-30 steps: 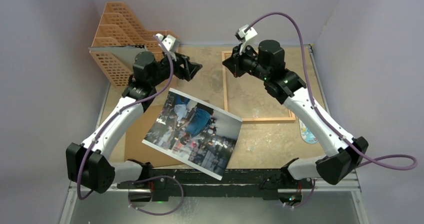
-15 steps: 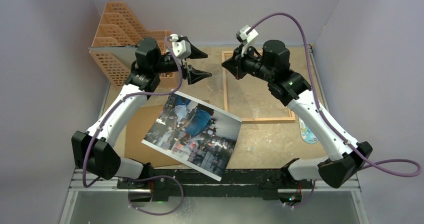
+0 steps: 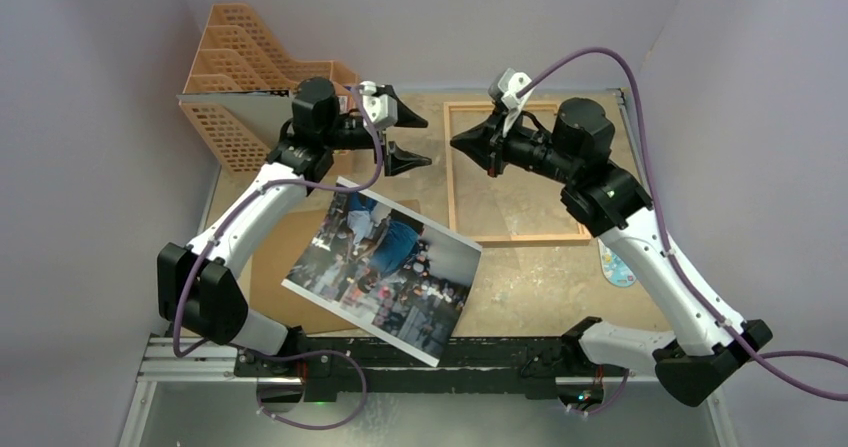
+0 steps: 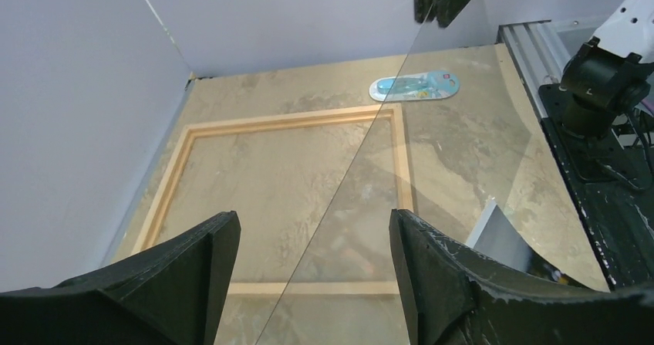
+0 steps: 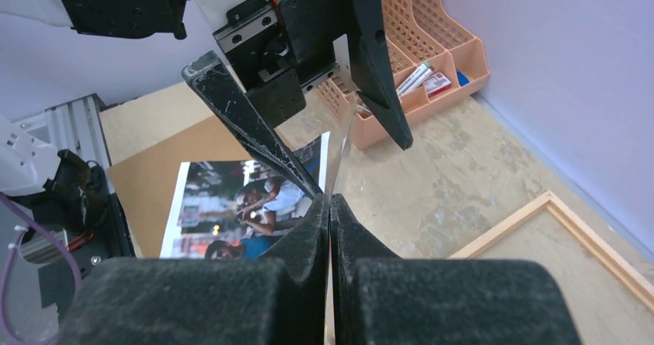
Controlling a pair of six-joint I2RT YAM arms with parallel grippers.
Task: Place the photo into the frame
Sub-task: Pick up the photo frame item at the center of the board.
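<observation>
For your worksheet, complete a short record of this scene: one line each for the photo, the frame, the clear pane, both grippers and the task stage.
photo: lying flat and askew, partly on the brown board, outside the frame
frame: flat at the far right, nothing inside it
clear pane: lifted out, held on edge above the frame
right gripper: shut on the clear pane
left gripper: open, one finger on each side of the pane
task stage: photo not yet in the frame

Left gripper (image 3: 428, 142) spread wide, right gripper (image 3: 455, 143) clamped on clear pane (image 4: 463, 167)
</observation>
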